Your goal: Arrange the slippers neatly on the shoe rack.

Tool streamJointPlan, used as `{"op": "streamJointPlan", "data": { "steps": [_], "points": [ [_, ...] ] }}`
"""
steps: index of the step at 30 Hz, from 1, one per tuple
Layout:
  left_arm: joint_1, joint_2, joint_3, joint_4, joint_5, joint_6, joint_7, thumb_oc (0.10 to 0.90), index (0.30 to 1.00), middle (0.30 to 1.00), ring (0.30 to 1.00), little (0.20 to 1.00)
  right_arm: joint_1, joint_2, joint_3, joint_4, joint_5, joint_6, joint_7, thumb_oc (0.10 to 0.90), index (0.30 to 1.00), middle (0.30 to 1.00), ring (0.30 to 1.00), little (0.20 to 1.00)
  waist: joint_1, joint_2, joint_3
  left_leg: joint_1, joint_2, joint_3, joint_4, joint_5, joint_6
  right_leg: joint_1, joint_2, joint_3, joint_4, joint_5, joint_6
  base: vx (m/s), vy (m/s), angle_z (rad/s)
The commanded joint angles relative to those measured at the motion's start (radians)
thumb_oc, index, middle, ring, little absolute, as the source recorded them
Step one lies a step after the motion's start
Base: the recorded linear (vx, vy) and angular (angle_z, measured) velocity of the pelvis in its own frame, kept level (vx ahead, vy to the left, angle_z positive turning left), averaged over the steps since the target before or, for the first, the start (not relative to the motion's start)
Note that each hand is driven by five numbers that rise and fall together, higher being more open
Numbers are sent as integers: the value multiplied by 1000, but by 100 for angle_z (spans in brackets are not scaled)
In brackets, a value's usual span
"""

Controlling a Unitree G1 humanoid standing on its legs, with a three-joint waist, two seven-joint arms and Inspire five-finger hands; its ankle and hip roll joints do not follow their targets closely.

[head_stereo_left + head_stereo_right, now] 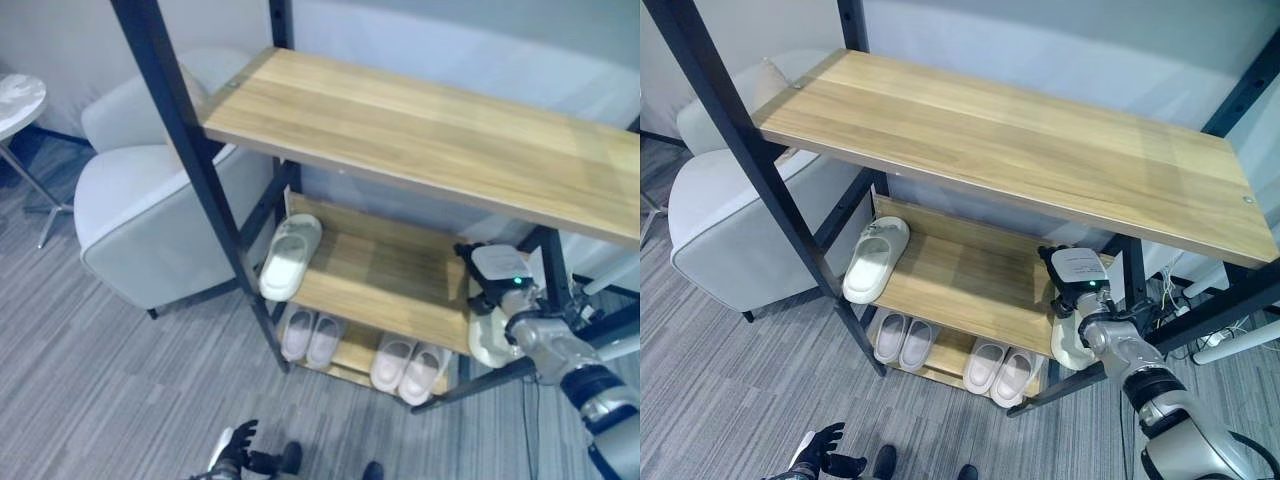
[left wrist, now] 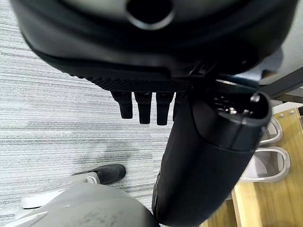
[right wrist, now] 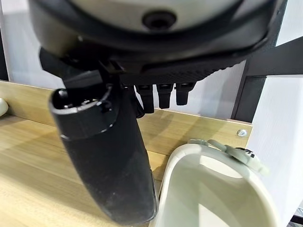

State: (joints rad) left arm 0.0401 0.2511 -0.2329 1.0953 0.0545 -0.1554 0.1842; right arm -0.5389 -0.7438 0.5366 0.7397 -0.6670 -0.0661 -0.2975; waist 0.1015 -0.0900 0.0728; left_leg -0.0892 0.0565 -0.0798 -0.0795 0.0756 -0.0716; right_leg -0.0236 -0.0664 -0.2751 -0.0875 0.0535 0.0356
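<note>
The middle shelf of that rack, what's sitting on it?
One pale slipper lies at the middle shelf's left end. At the right end, the right hand is open beside another slipper. The shelf's back shows below the top board.

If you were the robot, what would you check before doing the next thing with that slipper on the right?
1. Slipper at the right end of the middle shelf: ok, it sits beside the right robot hand.
2. Right robot hand gripping the slipper: not ok.
3. Its partner slipper lies at the shelf's left end, far apart: not ok.
4. Room between them: ok, bare wood.
5. Bottom shelf pairs: ok, side by side.
6. Left robot hand low over the carpet, open, holding nothing: ok.
</note>
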Motion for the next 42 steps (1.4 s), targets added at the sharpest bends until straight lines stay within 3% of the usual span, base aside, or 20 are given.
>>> {"op": "streamJointPlan", "data": {
  "steps": [1,11,18,28,42],
  "points": [
    [-17,-47,-92,78,34,-13,-16,800,900,900,900,900,-141,-133,-47,-68,-2,23,-51,800,900,900,900,900,-3,-13,-30,33,-4,63,-8,-104,-4,37,-67,17,0,-45,107,0,0,0],
    [-18,-43,-68,78,43,-6,-21,800,900,900,900,900,-44,-149,-176,-273,32,2,-45,800,900,900,900,900,-13,-16,-32,44,-2,67,-8,-111,0,45,-69,20,0,-45,106,3,2,-2],
    [-11,-32,-50,73,59,-5,-34,800,900,900,900,900,42,-223,-231,-385,-4,-18,-1,800,900,900,900,900,-21,-21,-30,48,-2,68,-8,-114,-1,45,-70,22,0,-42,107,0,0,0],
    [-13,-29,-53,70,65,-4,-53,800,900,900,900,900,64,-274,-219,-401,-3,-27,57,800,900,900,900,900,-29,-25,-24,42,-4,69,-8,-112,-1,36,-73,25,1,-37,109,0,0,0],
    [-35,-24,-76,69,57,1,-59,800,900,900,900,900,-8,-271,-96,-269,-23,-6,112,800,900,900,900,900,-18,-36,9,3,-2,57,-8,-96,-2,4,-76,22,2,-29,109,0,0,0]
  ]
}}
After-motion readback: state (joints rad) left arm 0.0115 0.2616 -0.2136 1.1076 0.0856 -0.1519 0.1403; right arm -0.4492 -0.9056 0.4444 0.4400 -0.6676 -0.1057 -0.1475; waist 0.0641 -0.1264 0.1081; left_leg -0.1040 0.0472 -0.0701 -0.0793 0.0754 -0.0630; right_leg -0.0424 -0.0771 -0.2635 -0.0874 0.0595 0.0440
